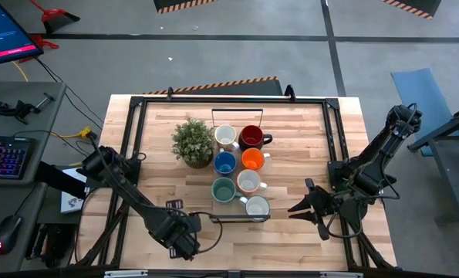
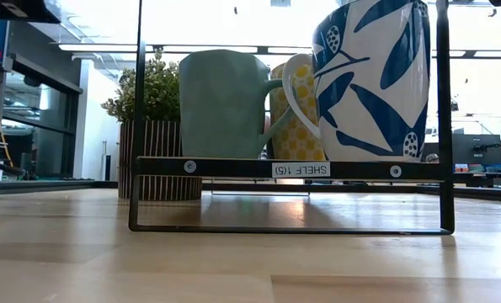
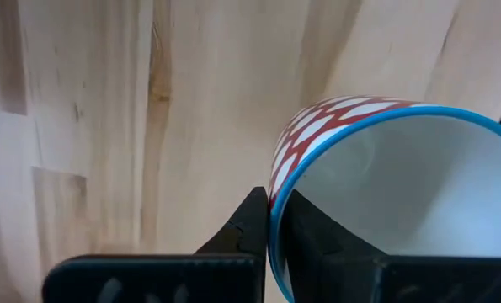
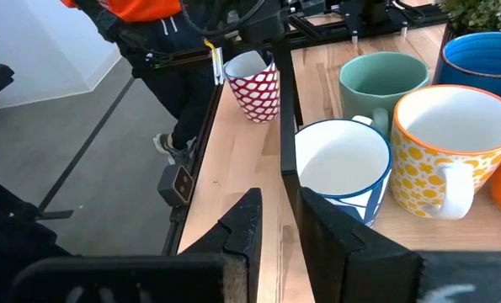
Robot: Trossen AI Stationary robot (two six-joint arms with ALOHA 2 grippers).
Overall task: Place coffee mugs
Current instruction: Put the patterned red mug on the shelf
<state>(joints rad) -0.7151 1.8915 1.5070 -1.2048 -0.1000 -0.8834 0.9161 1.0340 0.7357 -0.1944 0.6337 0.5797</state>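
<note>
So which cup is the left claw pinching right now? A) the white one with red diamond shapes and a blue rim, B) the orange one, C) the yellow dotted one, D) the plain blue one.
A: in the left wrist view the left claw is shut on the rim of the red-patterned mug, which has a blue rim, down at the near edge of the table.

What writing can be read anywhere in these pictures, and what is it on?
"SHELF 1(5)": a small white label on the front bar of the black shelf frame holding the mugs, seen in the low view.
The monitor at the top left of the high view shows lines of text, too small to read.
The mugs carry only patterns, no words, as far as can be seen.
</note>
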